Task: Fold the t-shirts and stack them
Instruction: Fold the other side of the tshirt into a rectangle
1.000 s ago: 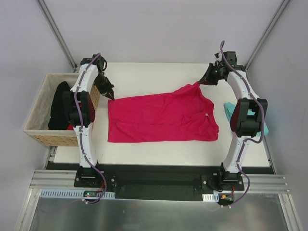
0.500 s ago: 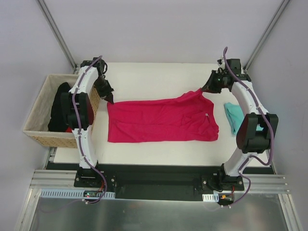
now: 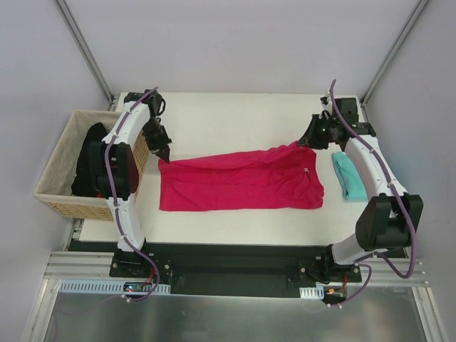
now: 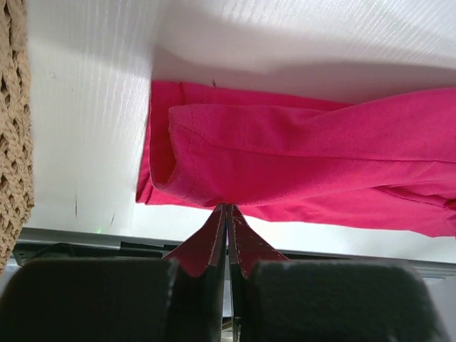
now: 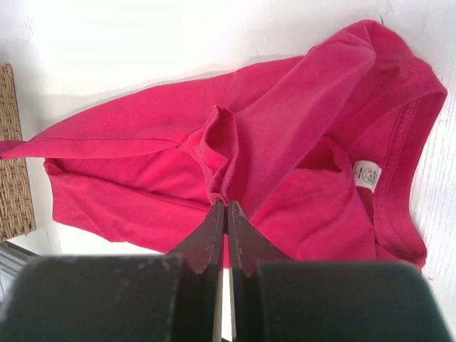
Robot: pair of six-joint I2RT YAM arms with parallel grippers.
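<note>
**Far edge pinched at both ends**

Left fingers (image 3: 161, 151) and right fingers (image 3: 308, 140) each clamp the far edge of the one crimson t-shirt (image 3: 242, 182), stretched between them on the table (image 3: 228, 114). One teal t-shirt (image 3: 347, 175) lies right of the right fingers. Open table stretches beyond both.

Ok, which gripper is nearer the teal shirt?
Right. The right gripper, holding the pink shirt, is just left of the teal shirt; the left gripper is by the basket.

The left gripper (image 4: 227, 210) pinches a hemmed edge of the pink shirt (image 4: 299, 164), its fingers pressed together. The shirt stretches rightward across the white table (image 4: 92, 107). A basket (image 4: 14, 142) lines the left edge.
</note>
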